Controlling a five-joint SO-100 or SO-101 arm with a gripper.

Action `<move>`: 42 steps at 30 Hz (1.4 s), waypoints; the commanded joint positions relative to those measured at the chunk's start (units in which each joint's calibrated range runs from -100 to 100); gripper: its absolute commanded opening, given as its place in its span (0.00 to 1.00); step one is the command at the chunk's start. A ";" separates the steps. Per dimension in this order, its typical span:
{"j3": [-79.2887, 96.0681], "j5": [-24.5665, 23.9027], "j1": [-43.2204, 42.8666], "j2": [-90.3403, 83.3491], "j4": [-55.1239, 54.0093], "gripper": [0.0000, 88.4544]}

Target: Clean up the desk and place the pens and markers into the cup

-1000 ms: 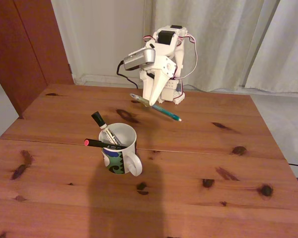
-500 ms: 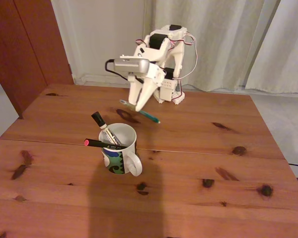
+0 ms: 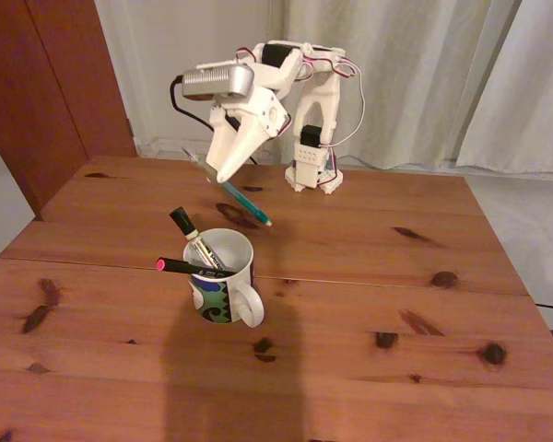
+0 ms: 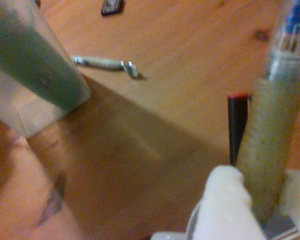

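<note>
In the fixed view, the gripper (image 3: 223,172) pinches the teal-green pen (image 3: 242,201) near its upper end, its fingers pressed together on the barrel. The pen hangs tilted in the air, tip pointing up to the left. Compared with the earlier frames, the arm has swung left and risen, carrying the pen from near the arm's base to a position above and just behind the cup (image 3: 223,277). The cup stands upright on the desk (image 3: 369,276) and holds the white marker (image 3: 193,238) and the black pen (image 3: 186,267), both unchanged.
</note>
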 commanded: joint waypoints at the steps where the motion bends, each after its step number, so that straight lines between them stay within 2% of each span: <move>1: -6.24 0.18 0.19 0.76 -1.83 0.01; 23: -15.25 0.18 4.53 14.33 -2.60 0.01; 42: -14.62 0.54 7.03 20.70 -1.91 0.01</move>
